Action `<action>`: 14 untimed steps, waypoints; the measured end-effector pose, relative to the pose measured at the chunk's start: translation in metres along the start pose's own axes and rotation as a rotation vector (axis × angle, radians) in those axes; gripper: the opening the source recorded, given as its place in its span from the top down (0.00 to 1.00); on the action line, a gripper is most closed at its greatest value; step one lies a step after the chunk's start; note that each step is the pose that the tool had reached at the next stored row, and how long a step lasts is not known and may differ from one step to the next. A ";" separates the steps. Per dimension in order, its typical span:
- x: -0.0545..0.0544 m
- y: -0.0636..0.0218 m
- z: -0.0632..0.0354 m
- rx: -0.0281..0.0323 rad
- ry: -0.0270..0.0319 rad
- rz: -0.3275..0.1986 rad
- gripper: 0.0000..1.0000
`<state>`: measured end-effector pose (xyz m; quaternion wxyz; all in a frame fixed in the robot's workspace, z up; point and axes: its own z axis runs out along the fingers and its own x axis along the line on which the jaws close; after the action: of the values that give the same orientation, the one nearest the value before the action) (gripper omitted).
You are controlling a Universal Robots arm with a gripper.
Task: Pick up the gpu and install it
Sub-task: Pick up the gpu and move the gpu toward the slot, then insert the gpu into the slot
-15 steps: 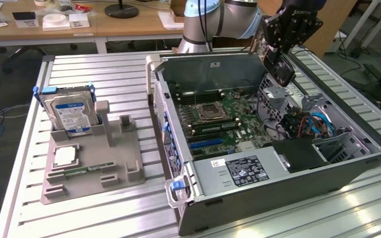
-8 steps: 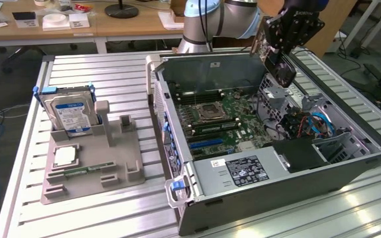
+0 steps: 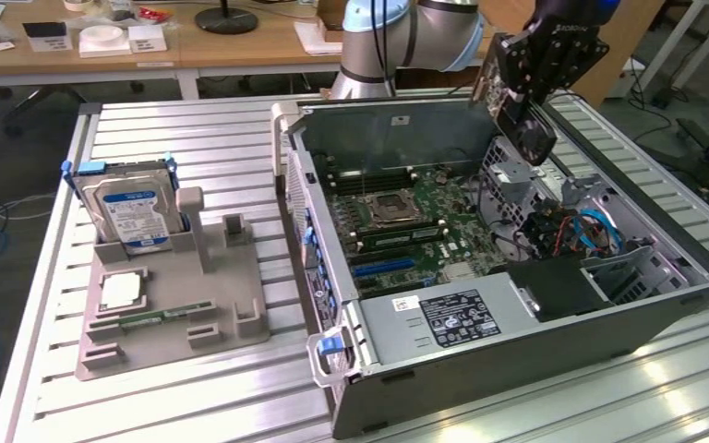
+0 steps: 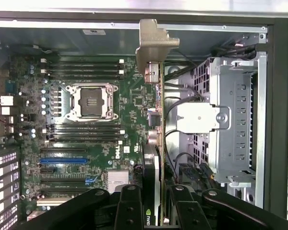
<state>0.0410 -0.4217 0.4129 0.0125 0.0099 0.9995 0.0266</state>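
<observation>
My gripper (image 3: 530, 92) hangs above the open computer case (image 3: 650, 314), shut on the gpu (image 3: 517, 118). In the exterior view the card is held upright over the case's far right corner, clear of the motherboard (image 3: 404, 217). The wrist view looks down along the gpu (image 4: 159, 143), seen edge-on between my black fingers (image 4: 129, 208), with its silver end bracket (image 4: 153, 43) pointing at the case's rear wall. The card floats over the board's edge, beside the drive cage (image 4: 230, 124). A blue expansion slot (image 4: 62, 160) lies on the motherboard (image 4: 96, 103), apart from the card.
On the slatted table, a grey holder fixture (image 3: 170, 295) stands at the exterior view's left, carrying a hard drive with a blue label (image 3: 133, 208), a memory stick (image 3: 158, 318) and a square chip (image 3: 121, 291). Inside the case sit the power supply (image 3: 453, 318) and cables (image 3: 589, 231).
</observation>
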 end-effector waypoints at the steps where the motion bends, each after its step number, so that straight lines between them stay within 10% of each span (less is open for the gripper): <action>1: 0.000 -0.0013 0.0003 0.0000 0.0000 0.000 0.73; 14: 0.000 -0.0036 0.0010 0.0000 -0.0001 0.000 0.73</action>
<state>0.0413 -0.4252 0.4118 0.0125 0.0099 0.9995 0.0266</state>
